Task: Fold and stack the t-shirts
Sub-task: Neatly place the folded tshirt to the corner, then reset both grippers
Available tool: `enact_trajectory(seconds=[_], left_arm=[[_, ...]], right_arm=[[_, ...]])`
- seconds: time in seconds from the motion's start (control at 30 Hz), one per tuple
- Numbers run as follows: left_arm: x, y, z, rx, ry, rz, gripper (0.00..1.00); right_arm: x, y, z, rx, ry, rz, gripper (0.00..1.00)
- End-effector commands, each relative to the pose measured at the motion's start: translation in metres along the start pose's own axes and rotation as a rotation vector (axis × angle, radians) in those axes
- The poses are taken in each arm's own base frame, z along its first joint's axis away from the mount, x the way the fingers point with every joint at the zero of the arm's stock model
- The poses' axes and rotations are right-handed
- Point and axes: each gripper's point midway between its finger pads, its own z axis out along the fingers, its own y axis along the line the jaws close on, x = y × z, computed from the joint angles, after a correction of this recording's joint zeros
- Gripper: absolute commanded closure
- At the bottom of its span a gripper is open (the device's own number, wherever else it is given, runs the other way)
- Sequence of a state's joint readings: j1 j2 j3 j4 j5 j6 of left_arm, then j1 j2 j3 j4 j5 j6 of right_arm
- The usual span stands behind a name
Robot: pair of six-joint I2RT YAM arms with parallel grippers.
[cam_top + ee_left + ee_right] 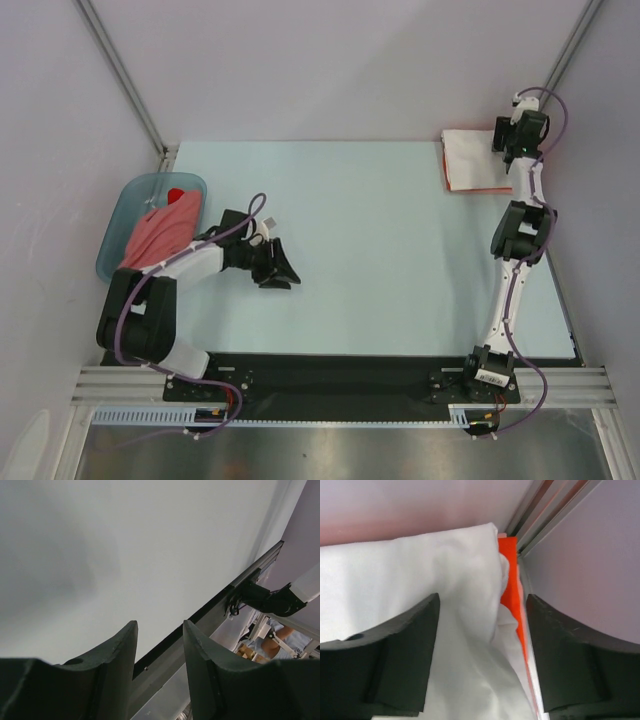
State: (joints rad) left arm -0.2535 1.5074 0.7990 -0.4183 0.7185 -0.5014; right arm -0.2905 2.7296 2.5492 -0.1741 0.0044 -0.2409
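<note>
A folded white t-shirt (468, 160) lies at the table's far right corner on an orange-red t-shirt whose edge shows along its right and near sides (478, 190). My right gripper (506, 140) hangs over the stack's right edge, open and empty. In the right wrist view the white cloth (420, 585) fills the space under my gripper (482, 610), with the orange-red edge (509, 580) beside it. A salmon-pink t-shirt (160, 232) and a bit of red cloth (176, 195) lie in the basin. My left gripper (282, 270) is open and empty over bare table (159, 630).
The blue-grey plastic basin (118, 220) stands at the table's left edge, just behind my left arm. Metal frame posts rise at both far corners. The table's near edge with a black rail (200, 615) shows in the left wrist view.
</note>
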Motion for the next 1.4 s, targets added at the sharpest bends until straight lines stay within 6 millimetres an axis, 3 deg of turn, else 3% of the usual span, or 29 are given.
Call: enact_trajectory(seconds=[0.0,0.07,0.1,0.13,0.17,0.2,0.23,0.27,0.33,0.37,0.4,0.43,0.47,0.53,0.57,0.6,0.63,0.67,0.7,0.77,0.8,0.87,1.03,1.2,1.27,1.37], left_arm=[[0.007,-0.01,-0.004,0.054,-0.026,0.006,0.53],[0.014,-0.012,-0.007,0.072,-0.038,0.0,0.53],[0.015,-0.014,-0.009,0.079,-0.043,-0.002,0.53],[0.017,-0.013,-0.01,0.077,-0.045,-0.003,0.53],[0.016,-0.017,-0.014,0.081,-0.065,0.012,0.53],[0.016,-0.019,-0.017,0.082,-0.076,0.015,0.53],[0.016,-0.021,-0.019,0.087,-0.088,0.019,0.53],[0.015,-0.026,-0.023,0.102,-0.115,0.037,0.53],[0.014,-0.032,-0.029,0.116,-0.143,0.035,0.52],[0.014,-0.039,-0.035,0.135,-0.168,0.053,0.52],[0.014,-0.044,-0.038,0.147,-0.185,0.051,0.52],[0.016,-0.045,-0.04,0.148,-0.193,0.052,0.51],[0.017,-0.049,-0.043,0.156,-0.212,0.061,0.51],[0.024,-0.06,-0.053,0.199,-0.259,0.083,0.5],[0.028,-0.062,-0.056,0.207,-0.27,0.082,0.5],[0.032,-0.068,-0.065,0.234,-0.304,0.09,0.5],[0.038,-0.063,-0.063,0.234,-0.305,0.075,0.49],[0.042,-0.062,-0.064,0.242,-0.315,0.069,0.49],[0.045,-0.063,-0.066,0.259,-0.328,0.054,0.48],[0.058,-0.059,-0.069,0.291,-0.352,0.051,0.46],[0.062,-0.059,-0.07,0.305,-0.359,0.029,0.46],[0.074,-0.055,-0.072,0.341,-0.379,0.028,0.44],[0.097,-0.045,-0.071,0.419,-0.391,-0.035,0.41],[0.112,-0.045,-0.078,0.514,-0.429,-0.047,0.38],[0.116,-0.041,-0.075,0.529,-0.426,-0.067,0.36],[0.12,-0.039,-0.075,0.502,-0.408,-0.039,0.31]], right_arm=[[-0.139,-0.028,-0.061,0.052,-0.245,0.005,0.24],[-0.16,-0.016,-0.08,0.042,-0.255,0.007,0.21],[-0.158,-0.01,-0.088,0.038,-0.22,0.014,0.19],[-0.185,-0.008,-0.112,0.039,-0.25,0.026,0.16],[-0.193,0.017,-0.122,-0.008,-0.248,0.042,0.14],[-0.193,0.031,-0.134,-0.035,-0.213,0.053,0.13],[-0.207,0.045,-0.155,-0.067,-0.221,0.072,0.11],[-0.214,0.077,-0.171,-0.133,-0.211,0.104,0.08],[-0.193,0.113,-0.19,-0.201,-0.108,0.156,0.02],[-0.208,0.128,-0.221,-0.27,-0.12,0.182,0.0],[-0.204,0.161,-0.24,-0.361,-0.078,0.254,0.0],[-0.164,0.175,-0.243,-0.397,0.028,0.285,0.0],[-0.178,0.191,-0.281,-0.461,0.007,0.327,0.0],[-0.166,0.219,-0.32,-0.571,0.043,0.447,0.0],[-0.103,0.231,-0.322,-0.57,0.178,0.481,0.0],[-0.126,0.223,-0.357,-0.613,0.088,0.539,0.0],[-0.116,0.234,-0.378,-0.699,0.133,0.636,0.0],[-0.058,0.238,-0.386,-0.693,0.249,0.678,0.0],[-0.062,0.229,-0.411,-0.709,0.222,0.732,0.0],[-0.029,0.227,-0.438,-0.757,0.304,0.86,0.0],[0.002,0.224,-0.458,-0.769,0.34,0.9,0.0],[0.026,0.217,-0.478,-0.787,0.404,0.987,0.0],[0.087,0.238,-0.549,-0.969,0.57,1.007,0.0],[0.082,0.237,-0.591,-1.176,0.485,1.173,0.0],[0.089,0.236,-0.599,-1.2,0.48,1.193,0.0],[0.112,0.235,-0.594,-1.151,0.551,1.235,0.0]])
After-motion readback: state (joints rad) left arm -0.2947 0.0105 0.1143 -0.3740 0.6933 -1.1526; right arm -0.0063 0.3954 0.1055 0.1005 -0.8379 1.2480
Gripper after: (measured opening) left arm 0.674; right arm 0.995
